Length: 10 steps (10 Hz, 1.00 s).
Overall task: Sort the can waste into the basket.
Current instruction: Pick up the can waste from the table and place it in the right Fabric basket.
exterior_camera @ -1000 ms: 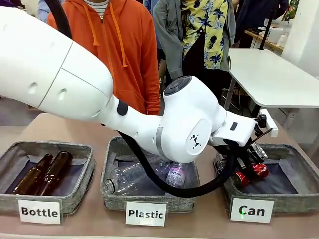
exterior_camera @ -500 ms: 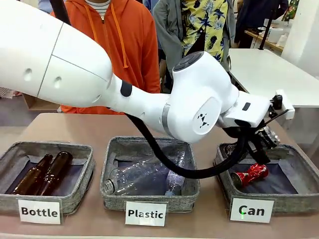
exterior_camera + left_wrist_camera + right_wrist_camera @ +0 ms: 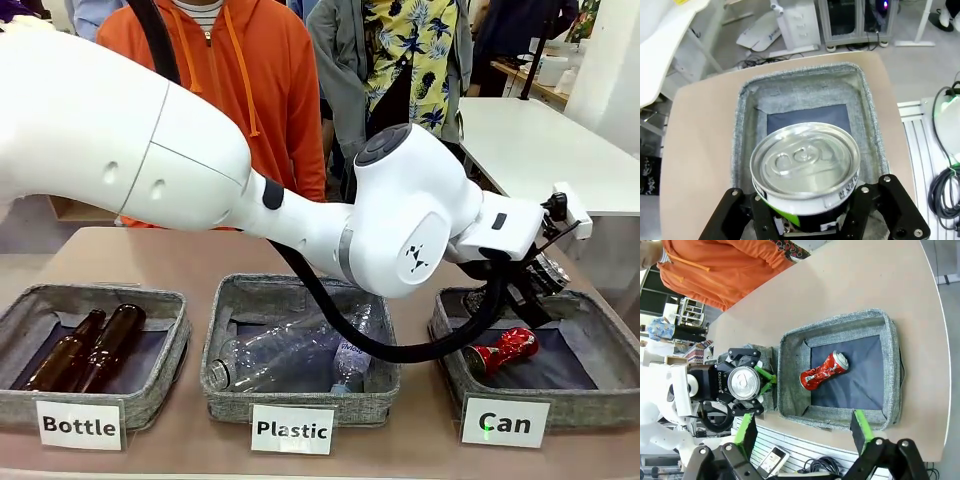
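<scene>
Left gripper (image 3: 810, 220) pinching a silver-topped can (image 3: 805, 172) above the basket (image 3: 742, 165); right gripper (image 3: 802, 432) spread wide.

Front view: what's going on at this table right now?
The robot is sorting cans. Its left arm reaches across to the Can basket on its right, and the left gripper has the black can with the silver top between its fingers, above the basket. A crushed red can already lies inside. The right gripper hangs open off to the side of the same basket, holding nothing. The Bottle basket holds brown bottles; the Plastic basket holds clear bottles. A person in an orange hoodie stands across the table.
</scene>
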Each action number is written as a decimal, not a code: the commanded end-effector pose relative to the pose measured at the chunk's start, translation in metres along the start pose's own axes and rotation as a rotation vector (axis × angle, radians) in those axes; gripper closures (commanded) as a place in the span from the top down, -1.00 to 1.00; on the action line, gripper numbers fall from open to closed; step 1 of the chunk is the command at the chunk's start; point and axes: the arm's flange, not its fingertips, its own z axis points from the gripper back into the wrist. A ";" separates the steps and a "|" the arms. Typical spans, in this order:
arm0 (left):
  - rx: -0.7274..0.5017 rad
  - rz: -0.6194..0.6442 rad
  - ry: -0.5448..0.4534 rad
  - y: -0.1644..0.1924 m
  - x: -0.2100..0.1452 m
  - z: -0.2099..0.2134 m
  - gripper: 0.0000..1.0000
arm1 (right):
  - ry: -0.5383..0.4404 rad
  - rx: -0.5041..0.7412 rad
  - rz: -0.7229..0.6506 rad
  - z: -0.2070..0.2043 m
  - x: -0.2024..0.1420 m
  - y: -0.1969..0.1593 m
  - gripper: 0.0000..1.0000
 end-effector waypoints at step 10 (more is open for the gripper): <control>0.010 0.029 -0.055 0.003 0.002 0.019 1.00 | 0.013 -0.014 -0.005 0.002 -0.001 0.002 1.00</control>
